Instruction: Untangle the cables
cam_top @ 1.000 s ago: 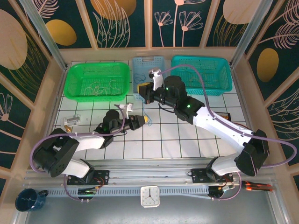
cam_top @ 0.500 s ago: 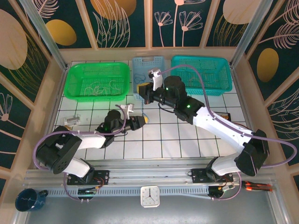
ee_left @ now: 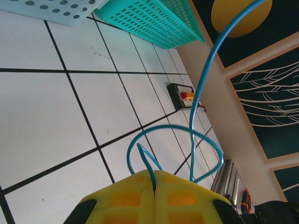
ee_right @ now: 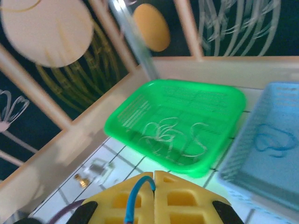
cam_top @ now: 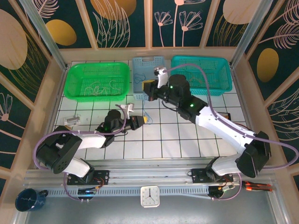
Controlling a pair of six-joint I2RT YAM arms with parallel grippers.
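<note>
A thin blue cable [cam_top: 146,112] runs between my two grippers above the tiled table. My left gripper [cam_top: 146,120] is shut on its lower end; in the left wrist view the cable [ee_left: 201,93] curls into a loop and rises up, pinched between the yellow pads of that gripper [ee_left: 154,175]. Higher up, by the small basket, my right gripper [cam_top: 147,88] is shut on the other end of the cable [ee_right: 138,191], which comes out between that gripper's [ee_right: 154,179] pads. Whitish cables [cam_top: 100,86] lie in the green basket [cam_top: 96,65]. Another blue cable [cam_top: 138,77] lies in the light blue basket [cam_top: 148,59].
A teal basket [cam_top: 201,58] stands at the back right. A small clear and metal part [cam_top: 71,121] lies on the tiles at the left, and a small black device [cam_top: 228,116] at the right. Wooden walls enclose the table.
My left gripper has closed on the blue cable. My right gripper has moved a little right and toward the back with the cable's other end, drawing it up between them.
</note>
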